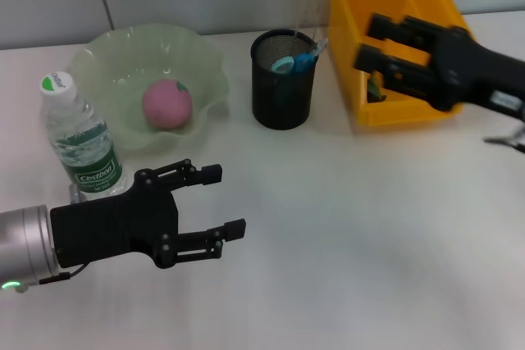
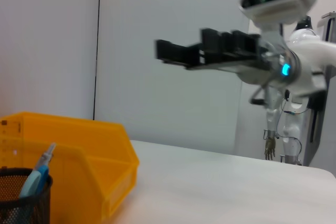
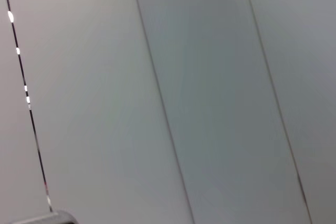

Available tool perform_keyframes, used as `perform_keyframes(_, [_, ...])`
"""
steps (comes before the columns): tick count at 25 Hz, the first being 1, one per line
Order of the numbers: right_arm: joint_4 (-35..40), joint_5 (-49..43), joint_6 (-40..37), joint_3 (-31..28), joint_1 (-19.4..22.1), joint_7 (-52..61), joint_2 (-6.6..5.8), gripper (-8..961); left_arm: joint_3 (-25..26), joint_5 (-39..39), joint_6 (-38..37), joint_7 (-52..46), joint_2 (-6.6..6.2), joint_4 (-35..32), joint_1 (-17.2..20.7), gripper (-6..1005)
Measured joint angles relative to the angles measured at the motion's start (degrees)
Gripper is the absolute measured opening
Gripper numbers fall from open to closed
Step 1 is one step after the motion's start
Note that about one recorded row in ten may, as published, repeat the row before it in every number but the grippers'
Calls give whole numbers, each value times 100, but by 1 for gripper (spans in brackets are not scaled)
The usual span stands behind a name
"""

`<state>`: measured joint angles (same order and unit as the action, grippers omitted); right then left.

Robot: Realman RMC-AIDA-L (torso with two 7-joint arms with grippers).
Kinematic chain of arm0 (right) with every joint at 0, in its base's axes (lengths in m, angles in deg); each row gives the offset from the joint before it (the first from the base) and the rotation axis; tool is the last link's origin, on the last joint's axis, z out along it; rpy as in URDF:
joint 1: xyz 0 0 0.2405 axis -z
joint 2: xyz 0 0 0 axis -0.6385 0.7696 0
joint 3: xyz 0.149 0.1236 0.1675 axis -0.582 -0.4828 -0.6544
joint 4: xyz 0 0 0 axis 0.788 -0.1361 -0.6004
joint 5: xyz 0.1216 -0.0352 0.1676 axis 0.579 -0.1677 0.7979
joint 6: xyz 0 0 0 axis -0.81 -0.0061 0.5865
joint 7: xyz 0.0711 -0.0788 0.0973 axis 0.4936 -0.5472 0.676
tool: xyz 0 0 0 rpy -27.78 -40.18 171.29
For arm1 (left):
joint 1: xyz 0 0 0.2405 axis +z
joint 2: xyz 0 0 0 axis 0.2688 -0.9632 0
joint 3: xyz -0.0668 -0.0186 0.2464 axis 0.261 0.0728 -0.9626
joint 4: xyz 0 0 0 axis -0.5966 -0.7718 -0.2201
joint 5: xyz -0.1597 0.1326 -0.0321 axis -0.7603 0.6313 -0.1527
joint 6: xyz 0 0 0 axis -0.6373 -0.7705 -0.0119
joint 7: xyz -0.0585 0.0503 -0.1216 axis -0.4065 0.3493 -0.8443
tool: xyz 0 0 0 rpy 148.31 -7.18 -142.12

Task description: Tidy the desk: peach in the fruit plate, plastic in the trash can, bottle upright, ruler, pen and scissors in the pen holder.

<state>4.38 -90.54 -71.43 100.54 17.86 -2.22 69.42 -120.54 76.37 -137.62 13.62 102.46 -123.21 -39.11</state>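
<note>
Desk [image 1: 344, 235] before grey wall [image 3: 210, 103]

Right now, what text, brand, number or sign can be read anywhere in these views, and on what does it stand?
Bottle green label: white brand lettering, "C'estbon".
Bottle cap: small green mark, unreadable.
Bin, pen holder, plate: no text visible.

black left hand [image 1: 215, 201] – silver wrist, green light.

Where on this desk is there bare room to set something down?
The near stretch in front of the pen holder and yellow bin, right of the left gripper, is bare. The far edge is crowded: bottle, fruit plate, right gripper.
</note>
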Motion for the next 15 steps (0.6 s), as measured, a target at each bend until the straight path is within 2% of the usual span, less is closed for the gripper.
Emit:
perform_keyframes(1, [-441,-50,-233,-170,85,-413,-64,646,0,0,0,0,0,0,0,813])
perform_keyframes(5, [-921,-228,-299,-157,225,-985,-149,646,34,-3,25,24,13,264,-87,813])
perform_keyframes(6, [-1079,-544,-334,-157,298,-1257,-165,646,34,-3,25,24,13,264,-87,813])
perform_keyframes(8, [-1102,-756,-348,-157,318,-1340,-167,645,61,-4,33,68,8,525,-216,813])
perform_keyframes(9, [-1118,-1193,-332,-175,323,-1410,-162,645,61,-4,33,68,8,525,-216,813])
perform_keyframes(15, [-1219,-1794,-133,-176,313,-1613,-111,645,10,63,88,70,-3,658,-320,813])
